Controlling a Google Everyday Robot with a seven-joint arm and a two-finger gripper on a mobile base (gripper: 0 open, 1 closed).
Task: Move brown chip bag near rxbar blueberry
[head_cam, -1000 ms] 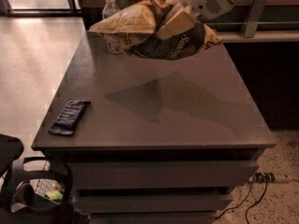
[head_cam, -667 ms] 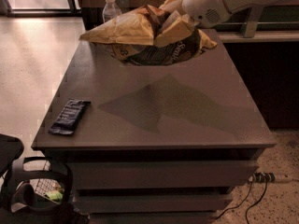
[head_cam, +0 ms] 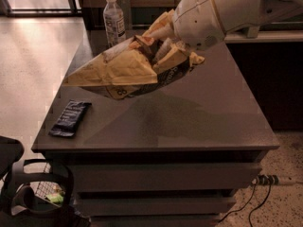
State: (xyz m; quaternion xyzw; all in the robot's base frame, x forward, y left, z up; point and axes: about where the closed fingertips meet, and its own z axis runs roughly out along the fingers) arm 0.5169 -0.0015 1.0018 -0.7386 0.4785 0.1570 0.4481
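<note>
Tool (head_cam: pixel 160 44), the pale two-finger end of a white rounded robot arm (head_cam: pixel 222 8) that reaches in from the upper right of the frame, sits just above centre. It is clamped on the upper edge of the brown chip bag (head_cam: pixel 124 72), a large crinkled foil snack bag, tan-yellow with a dark brown panel. The bag hangs in the air, clear of the grey surface (head_cam: pixel 203 112), with a soft shadow (head_cam: pixel 156 115) on the top beneath it. Its long axis runs from the tool at upper right down to a pointed corner at centre left, so its free end points toward the left side of the frame.

The rxbar blueberry (head_cam: pixel 71 118), a small flat rectangular bar in a dark navy wrapper, lies flat at the lower left of the surface, close to the left edge and the front corner. It is below and to the left of the tool, and below the bag's leftmost corner, apart from it. Its long axis runs roughly front to back, slightly slanted.

A clear plastic water bottle (head_cam: pixel 113 19) with a white cap and label stands upright at the upper left, at the far edge of the surface, behind the bag.

Judging from this layout, the coming move should run toward the lower left and then down. That would set the bag on bare surface just beside the bar without covering it.
</note>
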